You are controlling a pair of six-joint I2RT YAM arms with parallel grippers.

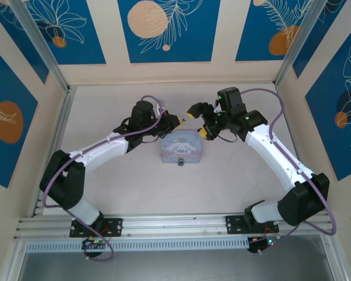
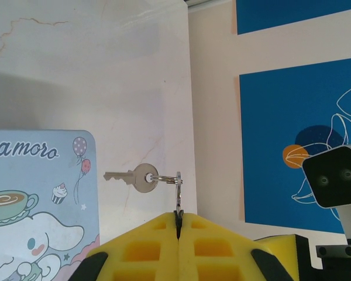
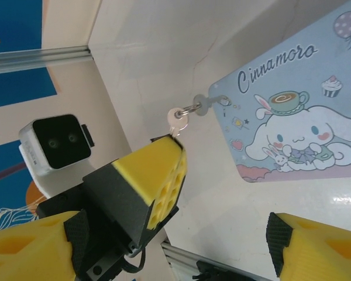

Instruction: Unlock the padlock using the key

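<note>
My left gripper [image 2: 178, 218] is shut on the key [image 2: 178, 196], a thin silver piece seen edge-on between the yellow pads. A small ring joins it to a second silver key [image 2: 133, 177] that sticks out sideways toward the tin. From above, the left gripper [image 1: 176, 122] hovers over the tin's far edge. The right gripper [image 1: 199, 120] stands open just to its right, holding nothing. In the right wrist view the held key [image 3: 176, 120] pokes out of the left gripper's pads [image 3: 161, 170], between my wide yellow fingers [image 3: 319, 246]. The tiny dark padlock [image 1: 180, 163] sits at the tin's near edge.
A pale blue cartoon-printed tin [image 1: 181, 149] lies flat mid-table, also seen as the tin [image 2: 35, 205] and the tin [image 3: 292, 123]. Cream walls with blue panels [image 1: 164, 26] enclose the table on three sides. An aluminium rail [image 1: 175, 222] runs along the near edge.
</note>
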